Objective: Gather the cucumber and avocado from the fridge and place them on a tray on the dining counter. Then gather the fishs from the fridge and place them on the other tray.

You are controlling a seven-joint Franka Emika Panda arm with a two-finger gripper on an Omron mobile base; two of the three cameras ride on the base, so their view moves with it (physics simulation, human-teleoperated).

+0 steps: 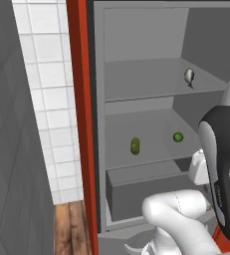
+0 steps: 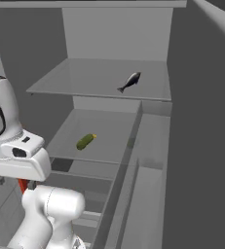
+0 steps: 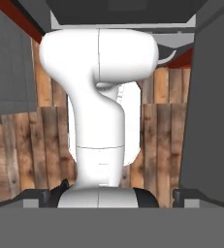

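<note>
white tiled wall (image 1: 47, 99) beside a red door edge (image 1: 81, 109) — wooden plank floor (image 1: 69, 226) below.

Glossy white arm (image 1: 178, 219) of rounded, bulbous segments; a broad black band curves along one link (image 1: 221, 164); thin seam lines ring the joints; boxy white hand housing (image 2: 17, 155).

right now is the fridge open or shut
Open. The fridge interior is exposed: a fish lies on the upper shelf, a cucumber and avocado on the shelf below.
</note>
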